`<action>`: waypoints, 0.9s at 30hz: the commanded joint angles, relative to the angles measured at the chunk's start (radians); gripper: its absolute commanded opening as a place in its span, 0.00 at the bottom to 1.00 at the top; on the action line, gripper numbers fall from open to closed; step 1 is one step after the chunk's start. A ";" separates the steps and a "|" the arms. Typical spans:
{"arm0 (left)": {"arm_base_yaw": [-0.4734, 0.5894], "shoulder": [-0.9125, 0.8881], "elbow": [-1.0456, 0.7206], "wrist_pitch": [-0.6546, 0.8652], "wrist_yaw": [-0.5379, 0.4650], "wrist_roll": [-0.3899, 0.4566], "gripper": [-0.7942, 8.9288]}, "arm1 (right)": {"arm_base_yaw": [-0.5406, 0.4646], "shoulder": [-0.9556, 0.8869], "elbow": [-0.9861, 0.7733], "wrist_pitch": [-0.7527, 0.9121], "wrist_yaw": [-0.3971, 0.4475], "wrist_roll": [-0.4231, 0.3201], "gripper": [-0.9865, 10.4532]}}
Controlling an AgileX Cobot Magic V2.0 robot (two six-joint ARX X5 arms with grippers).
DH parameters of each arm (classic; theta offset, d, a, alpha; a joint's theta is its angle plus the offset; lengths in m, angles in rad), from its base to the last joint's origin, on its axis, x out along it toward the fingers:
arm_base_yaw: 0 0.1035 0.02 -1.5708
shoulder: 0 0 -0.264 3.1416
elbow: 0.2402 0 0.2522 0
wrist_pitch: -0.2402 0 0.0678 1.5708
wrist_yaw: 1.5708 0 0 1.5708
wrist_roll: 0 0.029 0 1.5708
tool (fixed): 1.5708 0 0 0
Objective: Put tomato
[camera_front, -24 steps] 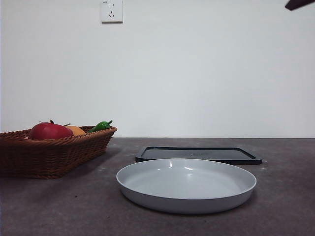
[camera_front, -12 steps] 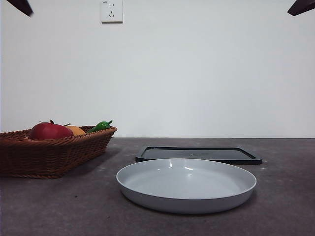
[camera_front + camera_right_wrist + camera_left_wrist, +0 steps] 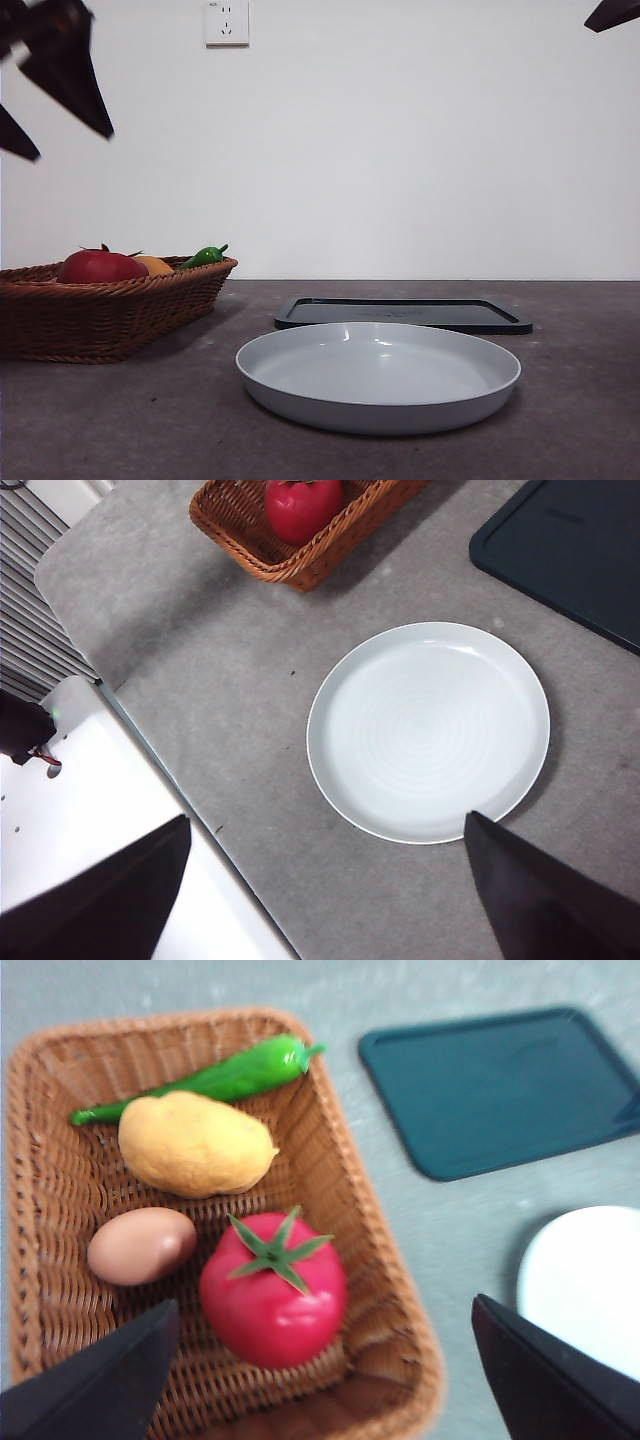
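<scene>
The tomato, glossy red with a green stem, lies in the wicker basket at the table's left. In the left wrist view the tomato sits at the near end of the basket. My left gripper hangs open above it, not touching; in the front view the left gripper is high at the upper left, well above the basket. My right gripper is open and empty, high up to the right of the grey plate; it shows only as a black tip at the top right corner.
Sharing the basket are a green pepper, a yellow-orange fruit and a pale pinkish egg. The shallow grey plate stands in the middle front, with a flat black tray behind it.
The left gripper has come down into the front view's upper left, from nothing to a small tip to large dark jaws. The right tip and table objects have not moved.
</scene>
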 commanded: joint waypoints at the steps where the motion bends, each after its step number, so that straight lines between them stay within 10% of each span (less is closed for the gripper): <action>1: -0.003 0.066 0.019 0.042 -0.003 0.037 0.56 | 0.006 0.008 0.018 0.009 0.000 -0.006 0.47; 27: -0.003 0.412 0.019 0.206 -0.004 0.070 0.56 | 0.006 0.008 0.018 0.006 -0.001 -0.003 0.47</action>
